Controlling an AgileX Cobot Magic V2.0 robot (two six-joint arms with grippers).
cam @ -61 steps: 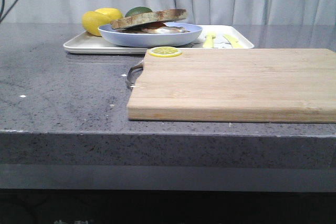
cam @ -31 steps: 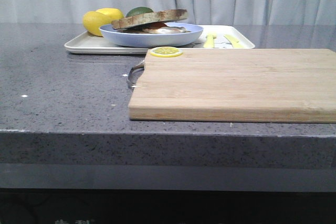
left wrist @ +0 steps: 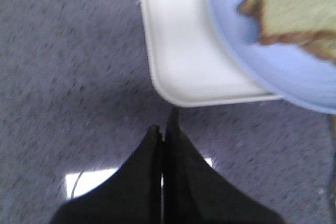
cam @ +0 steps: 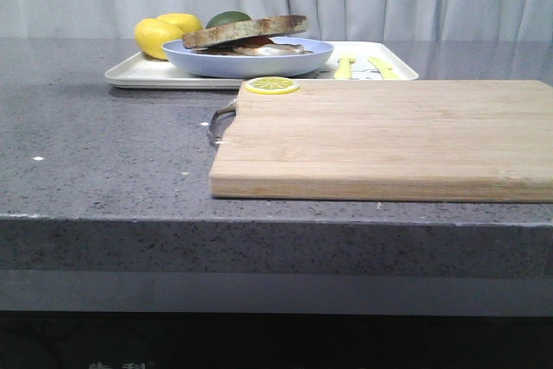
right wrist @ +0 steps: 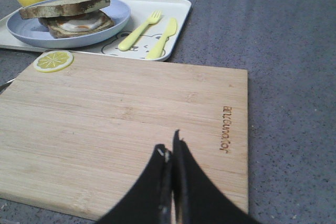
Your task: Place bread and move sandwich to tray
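light-blue plate [cam: 251, 61], white tray [cam: 138, 75], seemingly greenish-tan bread [cam: 246, 30].

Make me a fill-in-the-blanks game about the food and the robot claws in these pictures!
1. The sandwich sits on a round light-blue ____.
2. That dish rests on the white ____.
3. The lemon slice lies on a corner of the wooden ____.
4. Both the left claw and the right claw are ____.

Missing words: plate; tray; cutting board; shut

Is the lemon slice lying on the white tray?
No. In the right wrist view the lemon slice lies on a corner of the wooden cutting board, just outside the tray.
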